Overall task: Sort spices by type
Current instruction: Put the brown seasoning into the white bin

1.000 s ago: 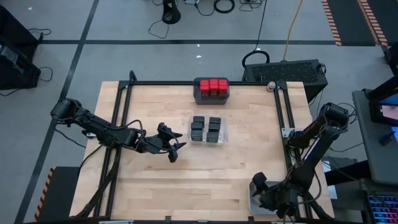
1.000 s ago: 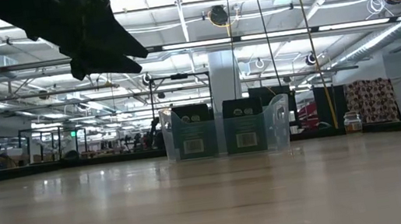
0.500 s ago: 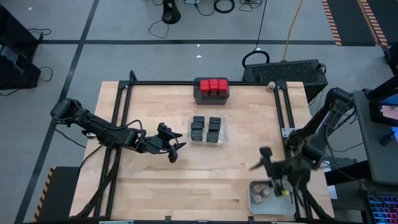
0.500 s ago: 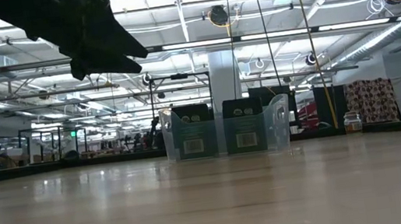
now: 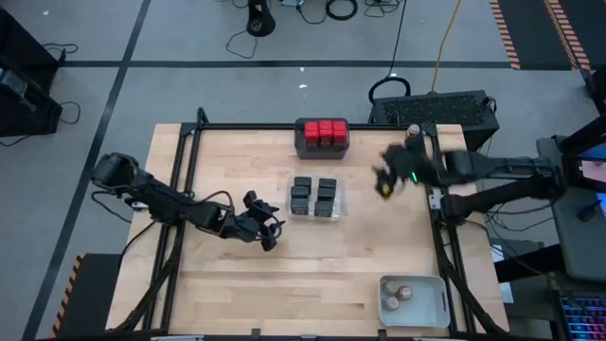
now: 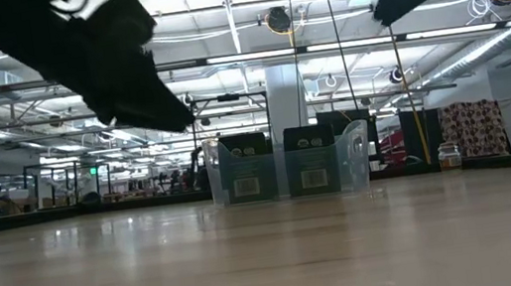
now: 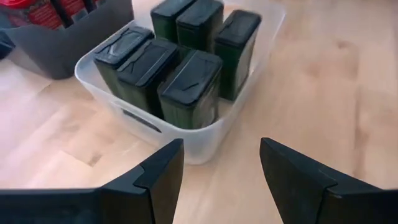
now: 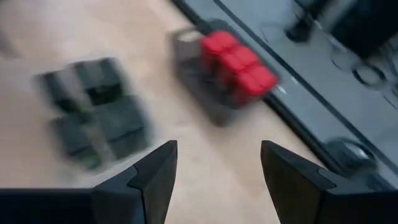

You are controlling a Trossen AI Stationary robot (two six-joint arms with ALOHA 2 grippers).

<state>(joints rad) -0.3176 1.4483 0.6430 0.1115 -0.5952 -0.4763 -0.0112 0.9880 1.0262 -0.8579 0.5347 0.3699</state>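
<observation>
Red-topped spices stand in a dark grey tray at the table's far edge. Black boxy spices fill a clear tray mid-table. Round jars lie in a pale grey tray at the near right corner. One more jar stands at the far right corner. My left gripper hovers open just left of the clear tray. My right gripper is open and empty in the air, right of the clear tray, blurred.
A black metal frame runs along the table's left, far and right sides. Bare wood lies across the near half of the table. The low view shows the clear tray with both arms overhead.
My right gripper has lifted out of the pale grey tray at the near right corner and swung fast toward the far edge; it is now beside the clear tray. The jars stayed in the tray. My left gripper has dipped slightly lower.
</observation>
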